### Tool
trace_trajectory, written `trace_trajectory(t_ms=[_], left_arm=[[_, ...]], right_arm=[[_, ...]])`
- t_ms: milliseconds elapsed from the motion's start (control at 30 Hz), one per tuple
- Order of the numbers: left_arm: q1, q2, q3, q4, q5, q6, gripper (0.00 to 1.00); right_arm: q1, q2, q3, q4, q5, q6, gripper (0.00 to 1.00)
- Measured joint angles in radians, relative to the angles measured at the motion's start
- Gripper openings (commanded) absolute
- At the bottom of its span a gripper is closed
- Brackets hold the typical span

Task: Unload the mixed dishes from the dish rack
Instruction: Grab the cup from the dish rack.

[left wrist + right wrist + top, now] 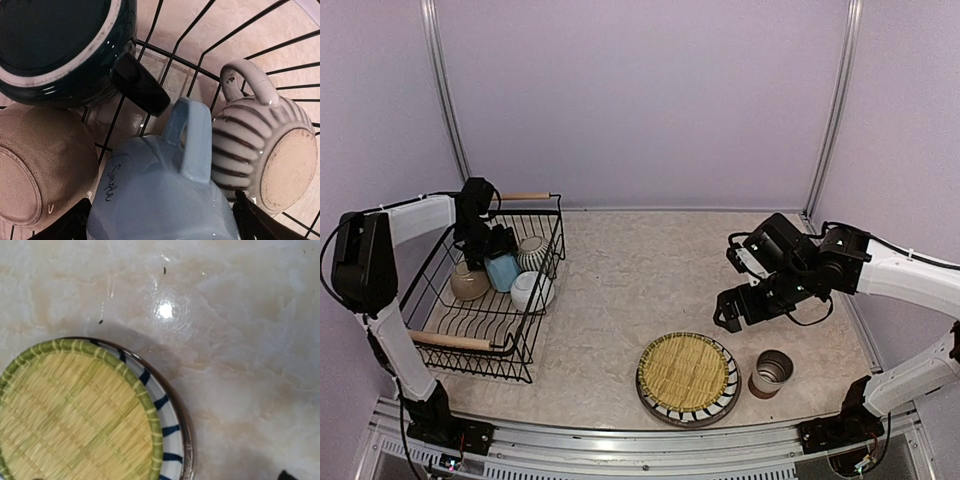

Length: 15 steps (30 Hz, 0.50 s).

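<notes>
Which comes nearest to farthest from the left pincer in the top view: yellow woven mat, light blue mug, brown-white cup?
1. The light blue mug, in the rack at the left pincer.
2. The yellow woven mat, on the striped plate.
3. The brown-white cup, right of that plate.

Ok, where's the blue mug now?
The blue mug is in the rack on the left of the top view, between the beige bowl and the striped pot.
</notes>
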Motion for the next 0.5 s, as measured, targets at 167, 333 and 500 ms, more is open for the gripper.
trace_trajectory(t_ms=[167,333,500], left_arm=[[0.000,0.017,0.002,-0.006,-0.010,0.008,0.74],[0.001,0.014,0.009,-0.008,-0.019,0.019,0.62],[0.001,-0.002,0.007,-0.042,-0.025,0.020,0.47]], right_arm=[[0.000,0.000,-0.010,0.011,-0.005,0.000,1.00],[0.000,0.000,-0.010,0.018,-0.008,0.000,1.00],[0.000,0.002,-0.010,0.029,-0.004,-0.003,1.00]])
